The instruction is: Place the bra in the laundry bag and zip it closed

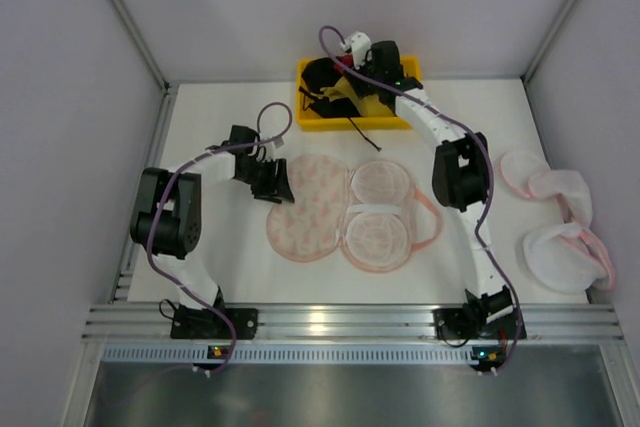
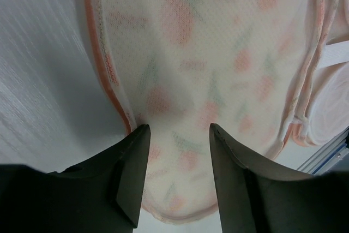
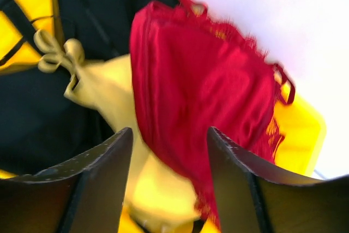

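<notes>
Right gripper (image 3: 169, 135) hangs over the yellow bin (image 1: 312, 123) at the back of the counter (image 1: 230, 267), jaws apart and holding nothing. The red bra (image 3: 210, 88) lies in there on a yellow bra (image 3: 103, 91) and black bras (image 3: 32, 113). Left gripper (image 2: 178, 129) is spread open too, over the left edge of the laundry bag (image 2: 218, 53) mid-counter.

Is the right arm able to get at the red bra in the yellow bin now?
Probably yes. The right gripper hovers over the yellow bin with its fingers open, and the red bra lies on top of the yellow bra, with nothing covering it.
</notes>
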